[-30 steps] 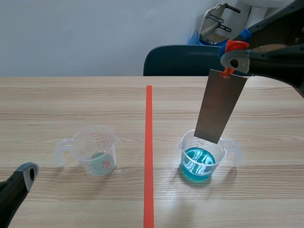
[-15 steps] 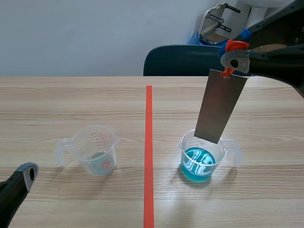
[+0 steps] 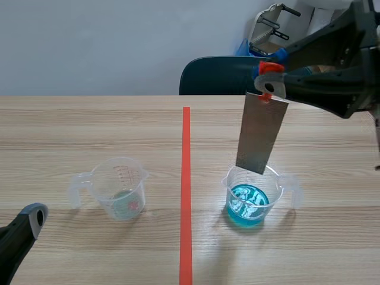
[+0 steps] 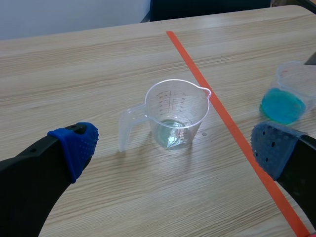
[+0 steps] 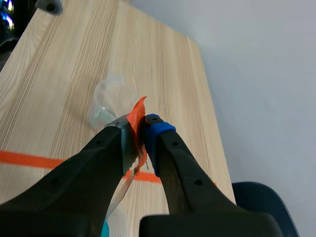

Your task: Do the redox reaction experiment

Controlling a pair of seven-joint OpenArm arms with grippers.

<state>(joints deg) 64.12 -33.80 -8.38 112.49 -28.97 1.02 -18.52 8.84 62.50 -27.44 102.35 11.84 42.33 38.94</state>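
Only 1 finger of the left gripper (image 3: 32,217) showed in the scene view, low at the near table edge, the rest cut off. There the lower edge of the flat grey metal strip (image 3: 261,133) overlapped the rim of the clear plastic measuring cup of blue liquid (image 3: 252,196). We could not tell whether it had passed inside the rim, though it hung clear of the liquid.

In the right wrist view the strip showed nearly edge-on between the fingers. Its orange-red tape tab (image 5: 138,111) stood out, and a sliver of blue liquid showed beneath. This view showed the right gripper (image 5: 139,128) pinched narrowly on that tab, a detail that was small in the scene view. Beyond it stood the nearly empty clear plastic measuring cup (image 5: 109,101).

The left wrist view showed the left gripper (image 4: 174,145) with its 2 blue pads spread wide, holding nothing. The nearly empty cup (image 4: 175,113) stood just ahead of it, and the blue cup (image 4: 291,91) was cut off past the orange-red tape line (image 4: 222,113).

The right arm came in raised from the right, its gripper (image 3: 265,83) above the blue cup and the strip hanging slightly tilted. The 2 cups stood well apart on the pale wooden table (image 3: 71,130), 1 on each side of the line. A dark chair (image 3: 219,74) stood behind the table.
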